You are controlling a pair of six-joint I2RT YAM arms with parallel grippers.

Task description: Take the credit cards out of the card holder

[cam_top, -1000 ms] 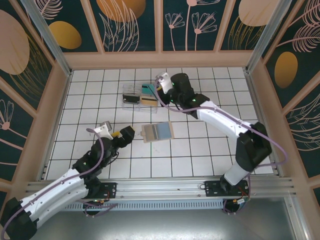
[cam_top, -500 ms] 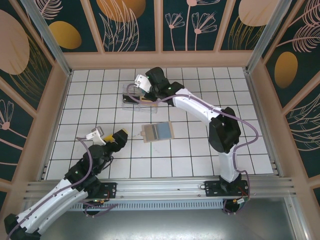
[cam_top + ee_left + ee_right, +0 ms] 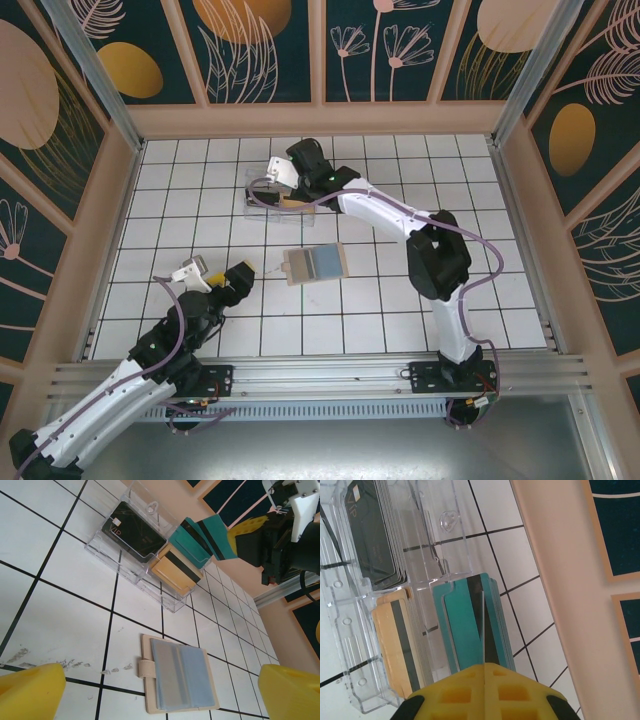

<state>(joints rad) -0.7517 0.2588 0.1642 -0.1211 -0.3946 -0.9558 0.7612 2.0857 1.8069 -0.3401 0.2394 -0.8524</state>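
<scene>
The tan card holder (image 3: 314, 264) lies open on the tiles, grey-blue pockets up, and it shows again in the left wrist view (image 3: 180, 677). A clear compartment tray (image 3: 262, 195) holds a black card stack (image 3: 132, 530), a tan-gold stack (image 3: 175, 572) and a teal stack (image 3: 452, 630). My right gripper (image 3: 484, 666) is shut on a teal card (image 3: 483, 630), held edge-on just over the teal stack; from above it (image 3: 292, 187) hangs over the tray. My left gripper (image 3: 243, 275) stands open to the left of the holder, its yellow fingers (image 3: 30, 692) apart with nothing between them.
Wooden walls (image 3: 320, 120) ring the white tiled floor (image 3: 400, 300). The back wall stands close behind the tray. The right arm (image 3: 400, 215) arches over the floor right of the holder.
My right gripper swung left along the tray and is still moving over the teal compartment. My left gripper pulled back toward the near left, away from the holder.
</scene>
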